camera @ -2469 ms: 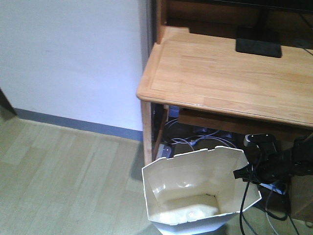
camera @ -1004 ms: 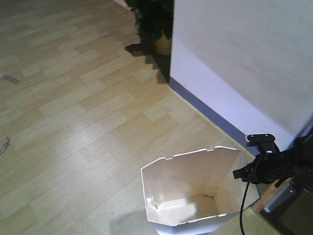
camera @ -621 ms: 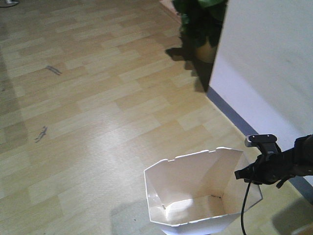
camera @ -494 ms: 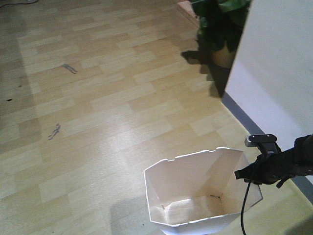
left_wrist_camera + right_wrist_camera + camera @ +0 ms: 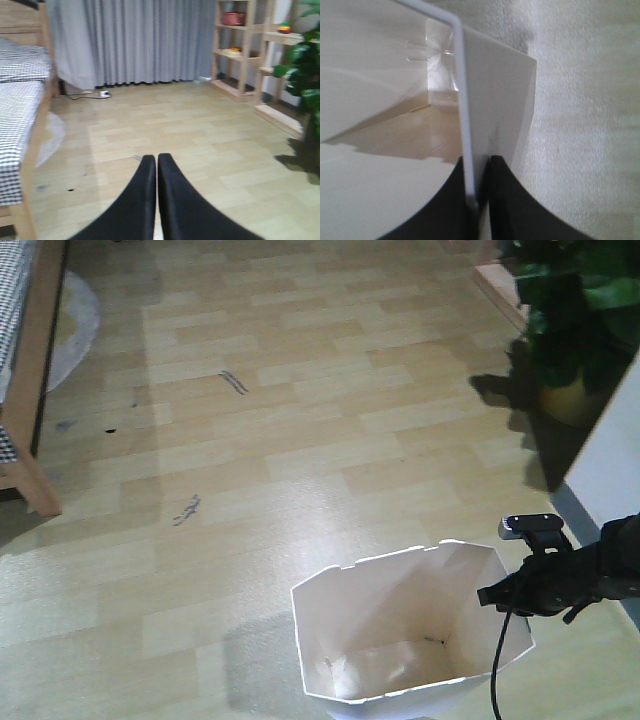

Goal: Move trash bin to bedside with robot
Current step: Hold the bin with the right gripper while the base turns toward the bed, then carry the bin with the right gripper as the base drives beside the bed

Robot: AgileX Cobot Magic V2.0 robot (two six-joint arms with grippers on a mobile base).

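Observation:
The white faceted trash bin (image 5: 400, 605) is held above the wooden floor at the bottom of the front view, its cream inside empty. My right gripper (image 5: 492, 594), on a slim black arm with a trailing cable, is shut on the bin's right rim. In the right wrist view the gripper (image 5: 479, 160) pinches the thin white wall (image 5: 495, 90), one finger inside and one outside. The bedside shows at the far upper left: wooden frame (image 5: 40, 390) and gingham bedding (image 5: 10, 280). My left gripper (image 5: 156, 158) is shut on nothing, pointing across the floor with the bed (image 5: 22, 125) to its left.
A potted plant (image 5: 570, 330) stands at the upper right beside a white wall corner (image 5: 610, 470). A pale round rug (image 5: 78, 320) lies by the bed. Dark marks (image 5: 232, 382) dot the floor. Grey curtains (image 5: 140, 40) and wooden shelves (image 5: 240, 45) line the far side.
The view has swung from the desk past the wall and plant to open floor, and the bed has come into view at upper left. Bin and right gripper keep their place in frame.

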